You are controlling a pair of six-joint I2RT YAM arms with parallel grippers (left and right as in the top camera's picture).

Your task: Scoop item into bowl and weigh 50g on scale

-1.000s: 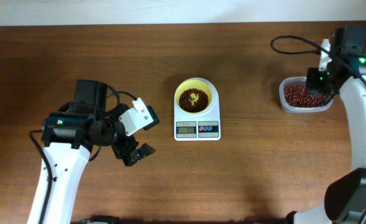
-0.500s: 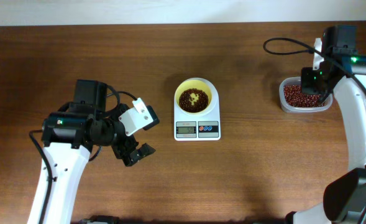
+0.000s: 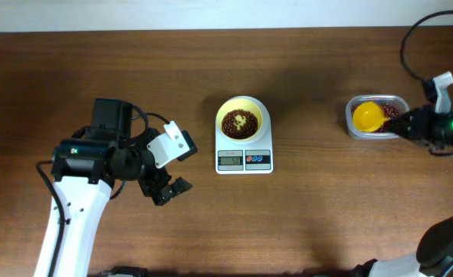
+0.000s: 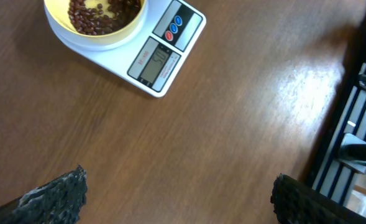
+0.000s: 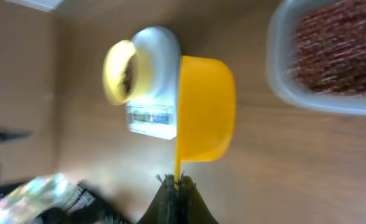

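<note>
Looking from above, I see my right hand (image 3: 404,123) clenched on the handle of the yellow scoop (image 3: 368,117), over the clear tub (image 3: 364,135) at three o'clock. The beans (image 3: 241,123) lie in the bowl (image 3: 224,109) on the scale (image 3: 244,160), at the middle of the desk (image 3: 326,208). My left hand (image 3: 170,190) is released, at eight o'clock.
</note>
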